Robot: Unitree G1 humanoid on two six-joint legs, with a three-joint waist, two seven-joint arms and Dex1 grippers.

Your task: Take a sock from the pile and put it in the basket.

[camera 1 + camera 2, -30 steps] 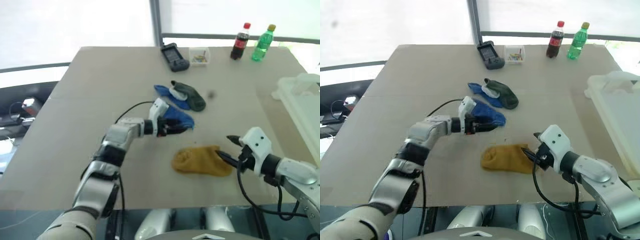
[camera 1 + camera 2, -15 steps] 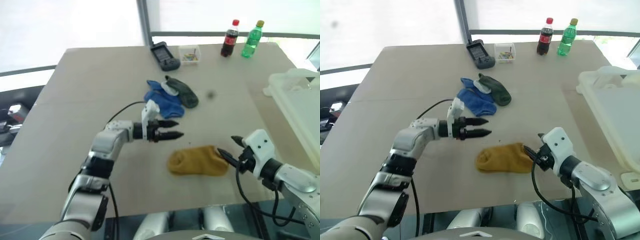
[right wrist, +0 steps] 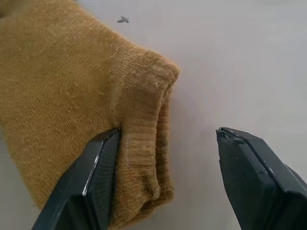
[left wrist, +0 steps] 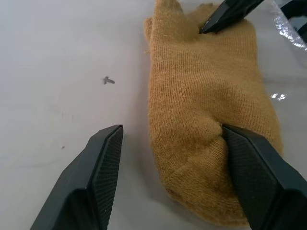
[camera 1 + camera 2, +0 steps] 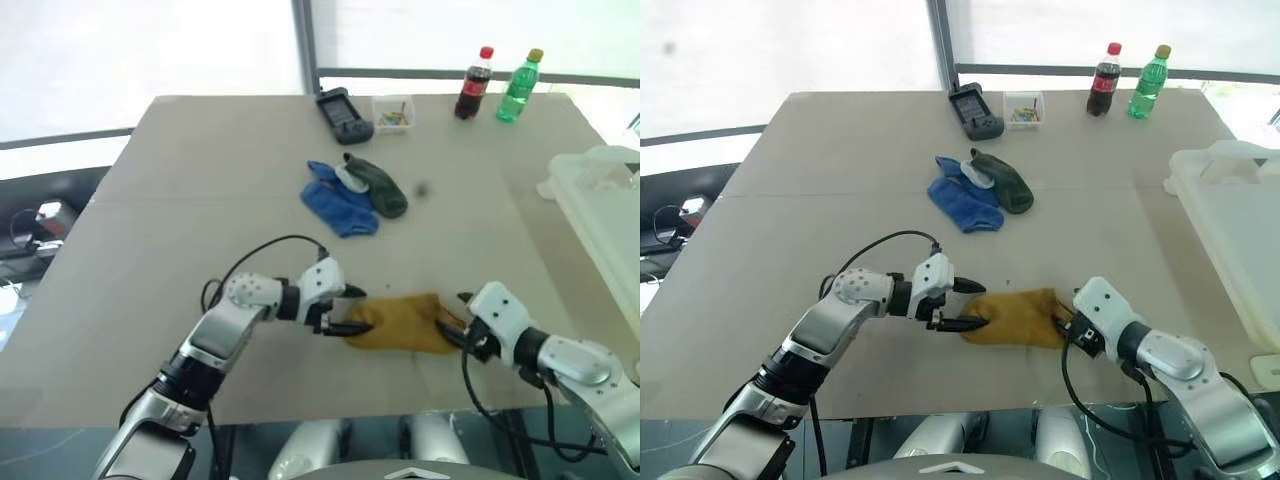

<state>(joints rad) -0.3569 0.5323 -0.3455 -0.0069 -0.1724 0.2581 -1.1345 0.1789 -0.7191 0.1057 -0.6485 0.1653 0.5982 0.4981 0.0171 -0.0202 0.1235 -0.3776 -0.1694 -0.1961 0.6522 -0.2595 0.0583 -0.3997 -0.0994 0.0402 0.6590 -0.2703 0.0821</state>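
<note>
Bright window light fell across the tan tabletop [image 5: 200, 200] where we worked, with a cola bottle [image 5: 474, 83], a green bottle [image 5: 521, 85], a small clear box of coloured bits [image 5: 394, 113] and a dark handheld device [image 5: 343, 114] ranged along its far edge.

We saw the mustard-yellow sock [image 5: 400, 322] lying flat near the table's front edge, well apart from what remained of the pile [image 5: 355, 195], where the blue socks [image 5: 335, 207] and a dark green-grey sock [image 5: 378, 187] lay mid-table. Its long axis ran across us, left to right, so each end pointed toward one arm.

Our left gripper [image 5: 962, 305] stood at the sock's rounded left end with its jaws wide apart and part of the toe end loose between them; in the left wrist view one finger [image 4: 256, 167] rested against the fabric and the other stood over bare table. Our right gripper [image 5: 456, 322] stood at the ribbed cuff end, equally wide and holding nothing, one finger [image 3: 93, 177] touching the cuff and the other clear of it.

We judged both arms about equally near, each at its own end. The basket [image 5: 605, 215] sat at the table's right edge, well apart from the sock, so we reckoned the right arm was better placed for the carry, once its jaws had closed on the cuff.
</note>
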